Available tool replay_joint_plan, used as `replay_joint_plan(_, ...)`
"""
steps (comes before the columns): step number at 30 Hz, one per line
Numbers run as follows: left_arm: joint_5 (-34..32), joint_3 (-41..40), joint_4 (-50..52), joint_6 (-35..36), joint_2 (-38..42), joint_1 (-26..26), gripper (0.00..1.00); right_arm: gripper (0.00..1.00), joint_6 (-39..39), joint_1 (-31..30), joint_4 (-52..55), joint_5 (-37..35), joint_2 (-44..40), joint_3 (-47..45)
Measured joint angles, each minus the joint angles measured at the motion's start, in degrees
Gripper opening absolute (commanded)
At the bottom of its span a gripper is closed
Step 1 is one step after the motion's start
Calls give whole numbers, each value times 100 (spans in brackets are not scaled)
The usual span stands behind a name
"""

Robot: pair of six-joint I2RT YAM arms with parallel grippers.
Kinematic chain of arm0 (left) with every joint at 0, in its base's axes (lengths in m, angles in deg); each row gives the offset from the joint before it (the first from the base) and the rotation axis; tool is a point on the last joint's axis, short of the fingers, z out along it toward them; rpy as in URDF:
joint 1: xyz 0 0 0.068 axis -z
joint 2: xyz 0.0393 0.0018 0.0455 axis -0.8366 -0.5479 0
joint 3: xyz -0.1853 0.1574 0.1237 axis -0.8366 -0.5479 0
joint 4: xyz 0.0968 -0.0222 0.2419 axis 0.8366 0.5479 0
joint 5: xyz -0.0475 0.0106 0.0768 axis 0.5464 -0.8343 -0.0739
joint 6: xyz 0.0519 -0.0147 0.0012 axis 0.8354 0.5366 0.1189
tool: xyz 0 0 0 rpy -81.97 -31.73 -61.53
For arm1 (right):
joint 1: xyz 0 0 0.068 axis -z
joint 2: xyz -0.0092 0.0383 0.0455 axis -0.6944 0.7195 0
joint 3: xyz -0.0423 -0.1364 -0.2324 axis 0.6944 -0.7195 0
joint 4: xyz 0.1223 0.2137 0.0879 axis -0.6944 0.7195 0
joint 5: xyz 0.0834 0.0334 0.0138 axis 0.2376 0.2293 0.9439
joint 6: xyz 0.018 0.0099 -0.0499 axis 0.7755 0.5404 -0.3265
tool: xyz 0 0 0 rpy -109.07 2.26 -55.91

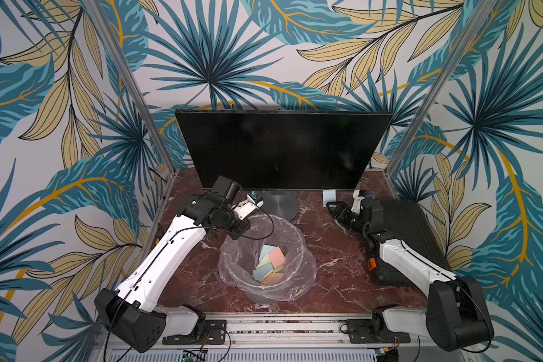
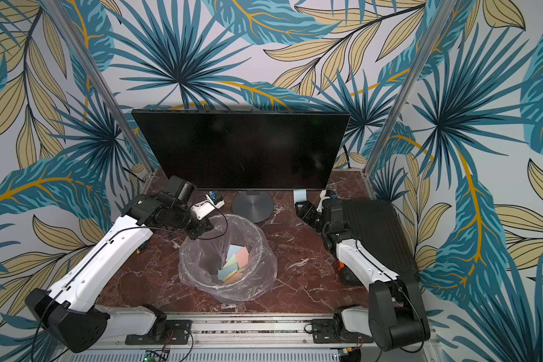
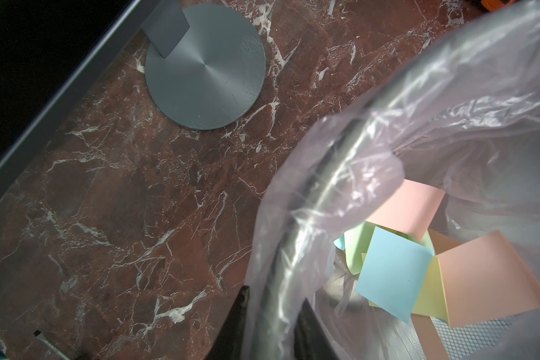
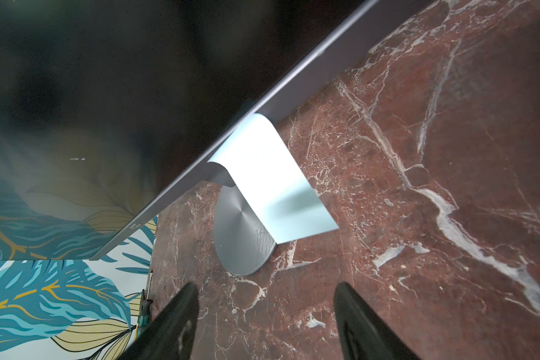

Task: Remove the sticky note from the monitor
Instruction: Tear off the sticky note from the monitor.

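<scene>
The monitor stands dark at the back on its round grey base. A light blue sticky note hangs curled from the screen's lower edge, right of the base. My right gripper is open just in front of and below the note, with nothing between its fingers. My left gripper is shut on the bin's rim and its plastic liner, one finger on each side.
The lined bin sits mid-table and holds several coloured notes. A black ribbed case lies along the right side under my right arm. Red marble tabletop shows between bin and case.
</scene>
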Motion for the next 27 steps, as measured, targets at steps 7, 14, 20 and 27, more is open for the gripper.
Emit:
replay_joint_plan(7,0,0,-4,0,0,0,24,72,-26,61,-402,-70,424,0)
replay_joint_plan(14,-2,0,-4,-2,0,0,25,72,-111,87,-1156,-68,857,-109)
replay_joint_plan(20,-7,0,-4,-17,0,0,26,72,-120,138,-1858,-28,1268,-240)
replay_joint_plan(27,-15,0,-4,-20,0,0,26,71,-210,177,-2448,96,1460,-391)
